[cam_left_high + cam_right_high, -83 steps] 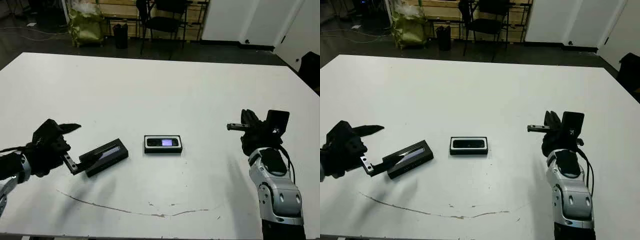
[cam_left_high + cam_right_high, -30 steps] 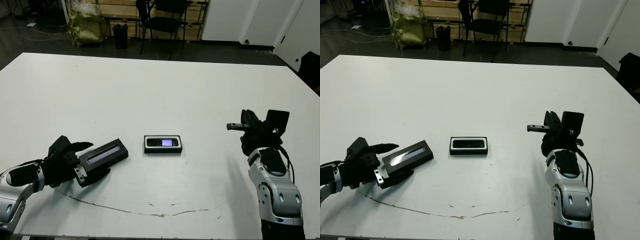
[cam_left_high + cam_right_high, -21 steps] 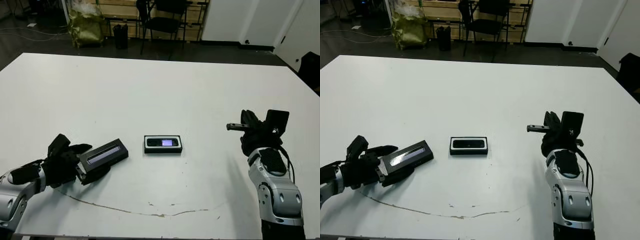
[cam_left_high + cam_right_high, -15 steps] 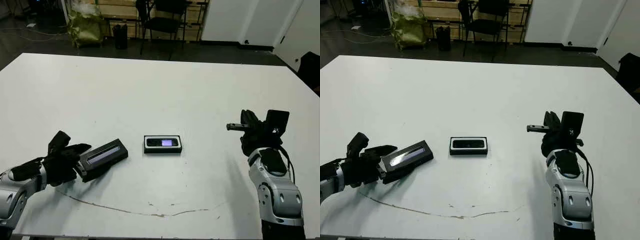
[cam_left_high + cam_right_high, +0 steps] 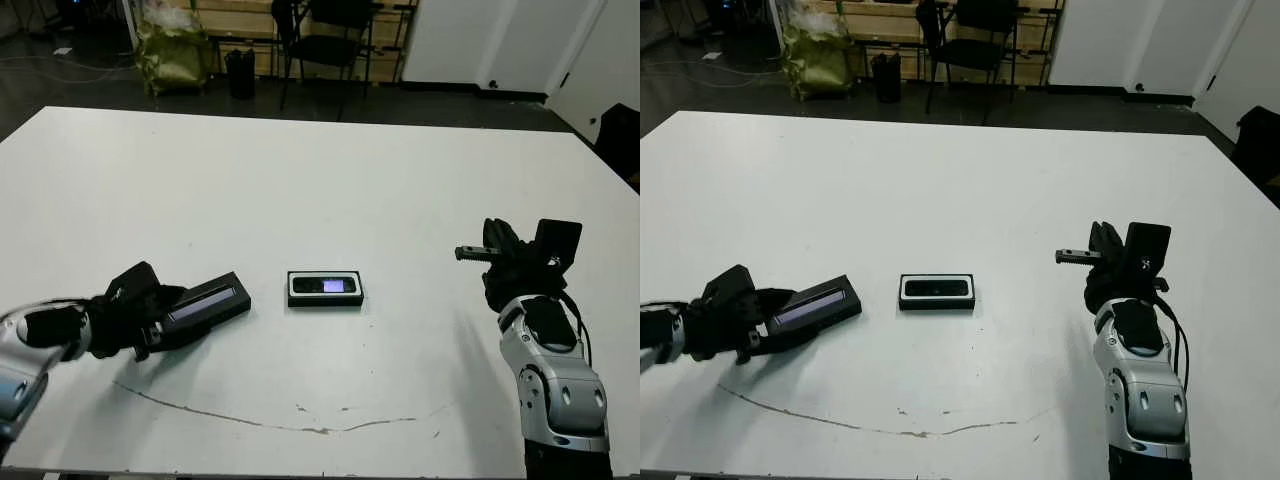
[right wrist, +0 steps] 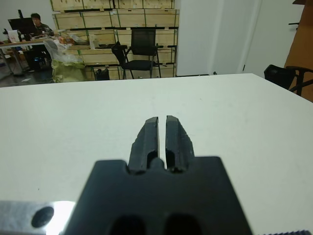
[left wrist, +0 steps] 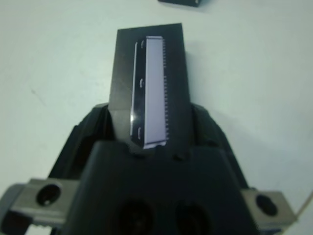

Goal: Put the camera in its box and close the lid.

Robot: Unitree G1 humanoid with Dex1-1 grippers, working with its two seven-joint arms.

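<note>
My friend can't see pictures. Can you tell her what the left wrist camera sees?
A flat black rectangular lid with a shiny grey strip sticks out from the robot's black left gripper, which is clamped on its near end. White table lies underneath, and a corner of another black thing peeks in at the far edge.

The lid [image 5: 203,301] is black with a glossy pale grey strip down its top. The box [image 5: 326,288] is black outside, white-lined, holding a black camera [image 5: 325,286] with a small bright bluish patch. Both tools, left [image 5: 150,318] and right [image 5: 472,253], are black. The surface [image 5: 330,180] is white, marked by a thin brownish line.
</note>
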